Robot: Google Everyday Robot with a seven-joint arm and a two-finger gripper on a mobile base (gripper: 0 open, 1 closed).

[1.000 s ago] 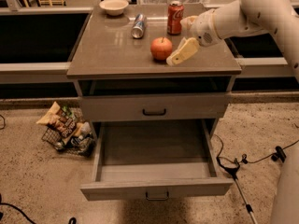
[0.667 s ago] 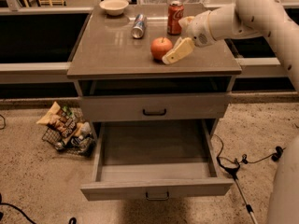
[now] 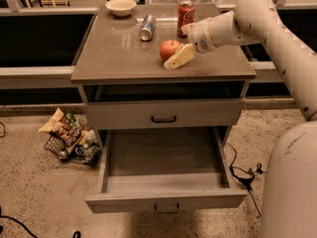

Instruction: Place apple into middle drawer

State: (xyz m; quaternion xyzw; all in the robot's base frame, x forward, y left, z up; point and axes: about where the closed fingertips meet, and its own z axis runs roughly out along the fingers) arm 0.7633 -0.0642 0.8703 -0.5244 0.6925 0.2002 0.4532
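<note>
Camera view | claw (image 3: 177,46) spread beside apple (image 3: 168,49) on worktop (image 3: 114,58), holding nothing | apple likely firm, smooth, light, rolls; pinch across widest middle

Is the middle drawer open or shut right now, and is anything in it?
Shut, so its inside is hidden: the middle drawer is the one pulled out, floor bare. The apple sits on the cabinet top at the open gripper.

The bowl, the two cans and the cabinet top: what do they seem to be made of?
Bowl: probably glazed ceramic, pale, smooth, softly shiny. Lying can and red cola can: thin printed metal, with glints. Cabinet top: grey laminate or painted wood, faintly reflective; cannot tell which. The gripper, open at the apple, looks like matte cream plastic.
</note>
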